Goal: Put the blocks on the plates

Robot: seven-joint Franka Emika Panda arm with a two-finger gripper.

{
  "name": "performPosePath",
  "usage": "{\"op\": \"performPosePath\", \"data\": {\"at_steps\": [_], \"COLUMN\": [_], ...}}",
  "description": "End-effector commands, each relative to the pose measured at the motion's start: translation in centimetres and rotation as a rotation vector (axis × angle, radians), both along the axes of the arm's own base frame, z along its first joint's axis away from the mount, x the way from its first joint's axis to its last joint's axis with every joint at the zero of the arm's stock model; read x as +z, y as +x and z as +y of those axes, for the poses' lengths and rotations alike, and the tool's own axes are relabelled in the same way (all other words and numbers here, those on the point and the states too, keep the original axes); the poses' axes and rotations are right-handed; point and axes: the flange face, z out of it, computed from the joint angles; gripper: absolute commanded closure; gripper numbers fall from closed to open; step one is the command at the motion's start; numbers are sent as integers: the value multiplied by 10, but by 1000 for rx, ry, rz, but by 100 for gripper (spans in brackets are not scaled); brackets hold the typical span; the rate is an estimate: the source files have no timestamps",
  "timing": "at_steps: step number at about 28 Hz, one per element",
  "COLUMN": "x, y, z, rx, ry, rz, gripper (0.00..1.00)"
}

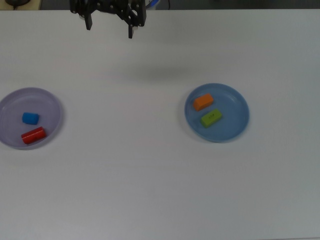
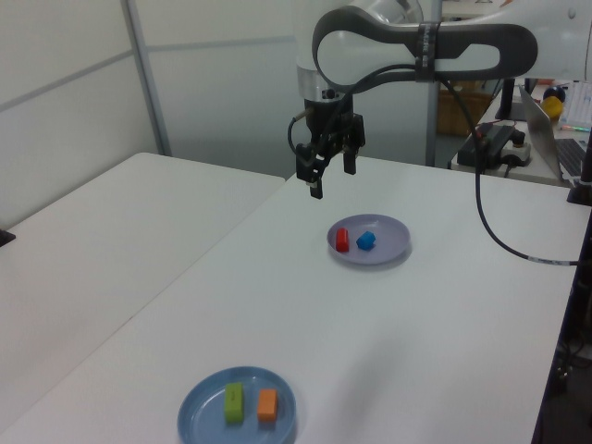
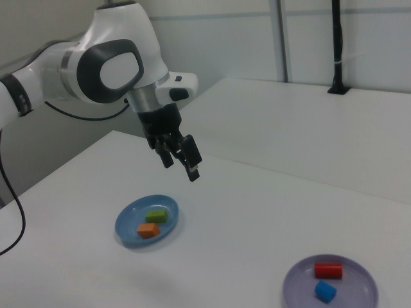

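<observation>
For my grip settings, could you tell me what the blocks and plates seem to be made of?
The blocks, for example the red cylinder and orange block, look like painted wood or plastic: flat, matte colour. The lavender plate and blue plate look like smooth plastic.

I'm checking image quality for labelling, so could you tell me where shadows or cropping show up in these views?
Top view: a soft, blurred shadow lies on the table between the gripper and the blue plate; the gripper is cropped by the upper edge. Left view: even light, and only faint shadows under the plates. Right view: the lavender plate sits close to the bottom edge.
</observation>
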Motion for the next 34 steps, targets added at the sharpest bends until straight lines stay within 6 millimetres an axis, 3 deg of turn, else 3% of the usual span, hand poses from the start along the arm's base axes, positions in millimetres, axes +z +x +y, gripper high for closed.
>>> {"op": "performPosePath", "data": {"at_steps": [1, 8, 17, 34], "x": [16, 24, 19, 18], "y": [-8, -9, -15, -15], "z": [-4, -9, -9, -7], "rx": [3, 107, 205, 213], "ry": [14, 14, 78, 88], "rz": [-1, -5, 43, 48], "gripper": [0, 0, 0, 0]}}
